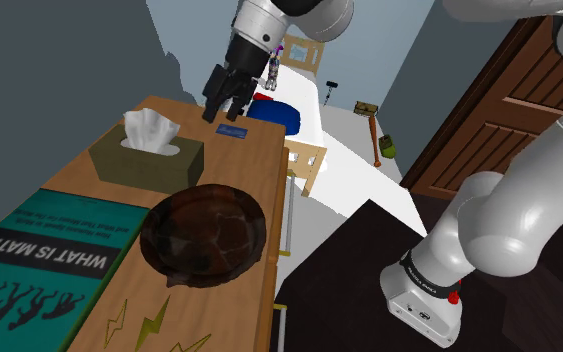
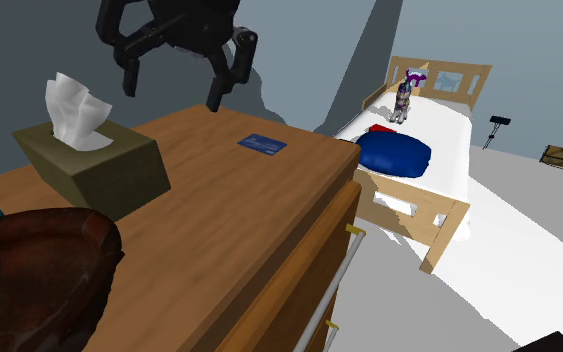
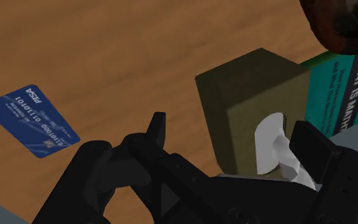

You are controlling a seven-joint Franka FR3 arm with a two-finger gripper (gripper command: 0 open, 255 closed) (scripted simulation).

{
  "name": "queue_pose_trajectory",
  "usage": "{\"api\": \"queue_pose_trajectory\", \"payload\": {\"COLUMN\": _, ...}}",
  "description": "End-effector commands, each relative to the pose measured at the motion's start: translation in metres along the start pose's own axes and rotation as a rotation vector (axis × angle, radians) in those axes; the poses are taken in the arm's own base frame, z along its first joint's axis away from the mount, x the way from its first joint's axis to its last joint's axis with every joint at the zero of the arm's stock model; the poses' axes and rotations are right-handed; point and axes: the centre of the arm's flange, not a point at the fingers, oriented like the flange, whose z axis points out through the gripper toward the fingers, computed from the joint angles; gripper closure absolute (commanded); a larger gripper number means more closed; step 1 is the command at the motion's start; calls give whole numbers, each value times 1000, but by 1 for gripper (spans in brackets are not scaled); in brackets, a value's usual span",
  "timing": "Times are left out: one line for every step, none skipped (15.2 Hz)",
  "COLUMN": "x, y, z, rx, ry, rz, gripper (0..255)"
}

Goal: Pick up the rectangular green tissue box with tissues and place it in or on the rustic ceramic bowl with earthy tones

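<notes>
Across the lower left of the shoulder view runs the wooden top (image 1: pixel 231 168), your largest surface: flat, warm brown, with a streaked grain and a straight front edge. Beyond it, at the second exterior view's right, stands a bed (image 2: pixel 447 140) with a white mattress and a pale wood frame.

On the top, at the shoulder view's lower left, lies a flat teal book (image 1: pixel 44 250) with white capitals on its cover. Just beside it, in the lower middle of that view, sits the bowl (image 1: pixel 206 235): round, shallow, dark reddish brown, with a mottled, glossy, uneven surface.

The tissue box (image 1: pixel 147 160) stands upright just above the bowl in that view, left of centre, near the bowl but apart from it. It is a rectangular block in dull olive green, matte, with sharp corners, and 1 white crumpled tissue (image 1: pixel 151 130) rises from its upper face.

The gripper (image 2: pixel 172 92) hangs in the air at the second exterior view's upper left, above the far part of the top. It is black and angular, and you can see its 2 fingers spread well apart with nothing between them.

Smallest is a thin blue card (image 2: pixel 262 144) with white lettering, lying flat on the wood near the far edge, well apart from the box.
</notes>
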Motion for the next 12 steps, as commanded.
{"api": "queue_pose_trajectory", "payload": {"x": 16, "y": -11, "z": 8, "rx": 23, "ry": 14, "rz": -20, "gripper": 0}}
{"api": "queue_pose_trajectory", "payload": {"x": 25, "y": -18, "z": 11, "rx": 35, "ry": 21, "rz": -30, "gripper": 0}}
{"api": "queue_pose_trajectory", "payload": {"x": 33, "y": -25, "z": 14, "rx": 46, "ry": 28, "rz": -41, "gripper": 0}}
{"api": "queue_pose_trajectory", "payload": {"x": 42, "y": -32, "z": 17, "rx": 57, "ry": 35, "rz": -51, "gripper": 0}}
{"api": "queue_pose_trajectory", "payload": {"x": 50, "y": -39, "z": 20, "rx": 68, "ry": 42, "rz": -61, "gripper": 0}}
{"api": "queue_pose_trajectory", "payload": {"x": 58, "y": -46, "z": 22, "rx": 80, "ry": 49, "rz": -71, "gripper": 0}}
{"api": "queue_pose_trajectory", "payload": {"x": 67, "y": -53, "z": 25, "rx": 91, "ry": 56, "rz": -81, "gripper": 0}}
{"api": "queue_pose_trajectory", "payload": {"x": 75, "y": -61, "z": 27, "rx": 102, "ry": 63, "rz": -92, "gripper": 0}}
{"api": "queue_pose_trajectory", "payload": {"x": 83, "y": -68, "z": 30, "rx": 114, "ry": 69, "rz": -102, "gripper": 0}}
{"api": "queue_pose_trajectory", "payload": {"x": 91, "y": -76, "z": 32, "rx": 125, "ry": 76, "rz": -112, "gripper": 0}}
{"api": "queue_pose_trajectory", "payload": {"x": 93, "y": -78, "z": 32, "rx": 128, "ry": 78, "rz": -115, "gripper": 0}}
{"api": "queue_pose_trajectory", "payload": {"x": 94, "y": -79, "z": 38, "rx": 128, "ry": 78, "rz": -115, "gripper": 0}}
